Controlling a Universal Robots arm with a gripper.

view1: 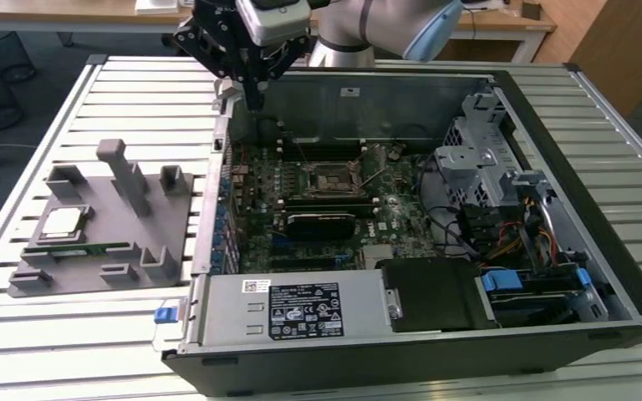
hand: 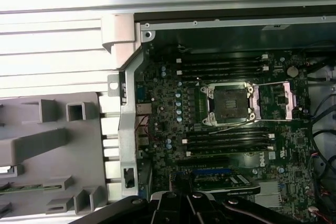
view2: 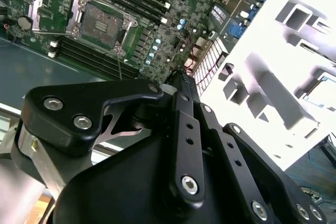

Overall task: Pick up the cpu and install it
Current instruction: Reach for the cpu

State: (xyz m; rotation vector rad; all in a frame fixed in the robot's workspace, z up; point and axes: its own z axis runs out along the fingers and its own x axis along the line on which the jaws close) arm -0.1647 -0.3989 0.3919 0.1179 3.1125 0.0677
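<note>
claw (view1: pixel 257 102): fingers closed together, nothing held; hangs over the case (view1: pixel 410 368) edge.
cpu (view1: pixel 63 222): flat on the grey holder (view1: pixel 81 280) outside the case, well apart from the claw.
socket (view1: pixel 330 177): open, bare, nearer the claw.
step: we judge pickup not begun.
pick calls for: opening, squaring over the chip.

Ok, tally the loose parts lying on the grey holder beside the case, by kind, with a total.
On the grey holder:
cpu: 1
green memory stick: 1
Total: 2
</note>
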